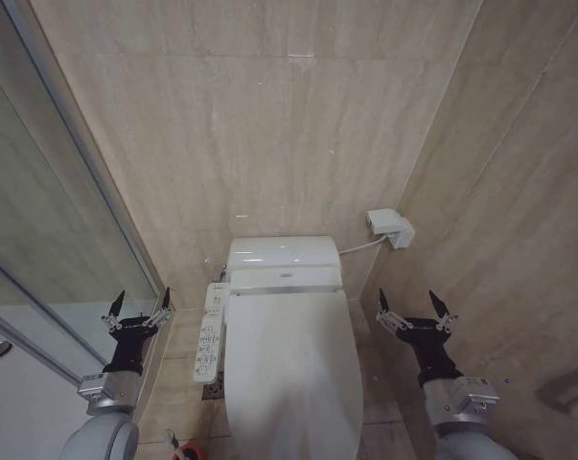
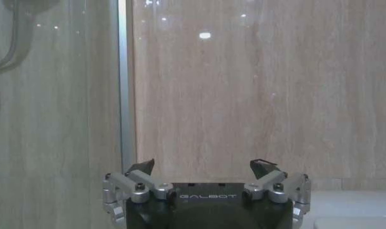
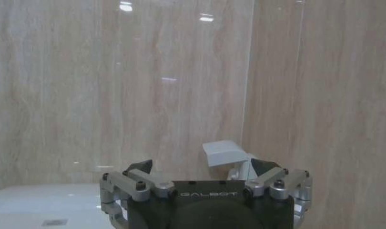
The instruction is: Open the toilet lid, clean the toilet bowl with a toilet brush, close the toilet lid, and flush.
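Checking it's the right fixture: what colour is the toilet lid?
Glossy white; the toilet lid lies closed, best seen in the head view.

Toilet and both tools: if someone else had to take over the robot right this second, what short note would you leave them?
Left tool: open, empty, raised beside the button panel.
Right tool: open, empty, raised on the toilet's other side, near the wall.
Toilet lid: down, covering the bowl.
Toilet brush: on the floor at the toilet's left, by its red holder, barely in frame.
Done: nothing visible; nothing gripped.
Left: lift lid, brush bowl, close lid, flush.
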{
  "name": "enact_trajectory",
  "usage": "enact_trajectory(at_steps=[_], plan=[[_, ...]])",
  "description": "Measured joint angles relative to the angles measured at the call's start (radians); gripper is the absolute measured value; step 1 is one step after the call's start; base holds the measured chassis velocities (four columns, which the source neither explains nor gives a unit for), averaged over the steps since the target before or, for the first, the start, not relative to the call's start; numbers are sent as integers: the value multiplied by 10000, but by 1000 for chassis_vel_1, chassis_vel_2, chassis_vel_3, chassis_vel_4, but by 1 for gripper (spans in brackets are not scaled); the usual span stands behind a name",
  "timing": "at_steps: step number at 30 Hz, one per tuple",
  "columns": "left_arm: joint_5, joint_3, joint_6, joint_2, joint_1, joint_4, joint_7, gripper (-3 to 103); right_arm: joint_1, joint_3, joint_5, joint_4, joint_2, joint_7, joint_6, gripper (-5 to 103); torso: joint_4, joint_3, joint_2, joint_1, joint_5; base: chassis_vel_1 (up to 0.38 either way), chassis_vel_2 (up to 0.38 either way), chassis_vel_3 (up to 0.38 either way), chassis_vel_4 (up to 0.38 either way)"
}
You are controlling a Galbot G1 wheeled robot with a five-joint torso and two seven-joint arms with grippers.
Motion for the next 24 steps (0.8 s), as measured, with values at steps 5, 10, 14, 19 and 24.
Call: enact_trajectory(at_steps=[5,10,14,19,24], plan=[[-10,-5,-1,35,-18,-12,0,99,3,0,0,0,0,0,0,100,0,3,-1,9,-1,-113,80,77,-106],[-46,-3,-3,114,-233,174,-87,99,4,0,0,0,0,0,0,100,0,5,-3,15,0,-63,84,76,-89],[-87,40,-87,187,-438,478,-117,99,2,0,0,0,0,0,0,100,-1,2,-2,6,0,0,0,0,0],[-251,194,-134,313,-857,1054,-97,99,0,0,0,0,0,0,0,100,1,1,-1,3,0,0,0,0,0],[-349,487,-126,639,-1627,1941,-64,99,1,0,0,0,0,0,0,100,-1,3,-1,6,-1,0,0,0,0]])
